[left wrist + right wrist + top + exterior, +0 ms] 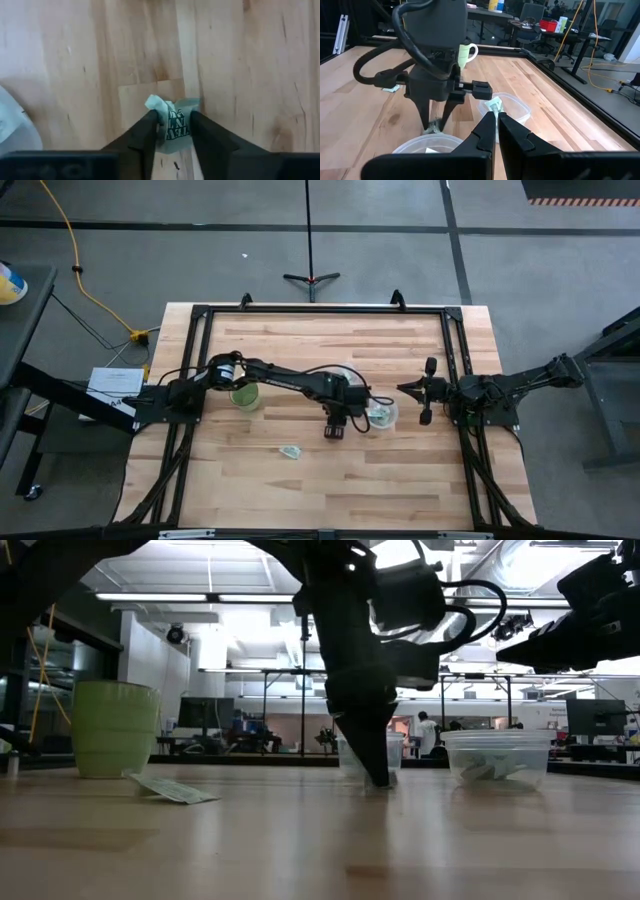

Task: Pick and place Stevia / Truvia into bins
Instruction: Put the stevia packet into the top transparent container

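Crinkled pale green-white paper packet (174, 126) between left hand's fingers, down on wooden tabletop (400, 470) beside clear round plastic cup (382, 415). Right hand (497, 116) together, waiting near tabletop's right edge.

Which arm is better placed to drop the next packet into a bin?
Left. The left gripper is already closing on a packet at the tabletop, beside the clear cups. The right gripper holds nothing.

One crumpled pale green and white Stevia packet (173, 125) sits between the left gripper (172, 131) fingers, down at the worktop. A second packet (290, 452) lies flat, well apart from that gripper. Two clear bins (381, 415) (504, 107) stand beside it, packets inside.
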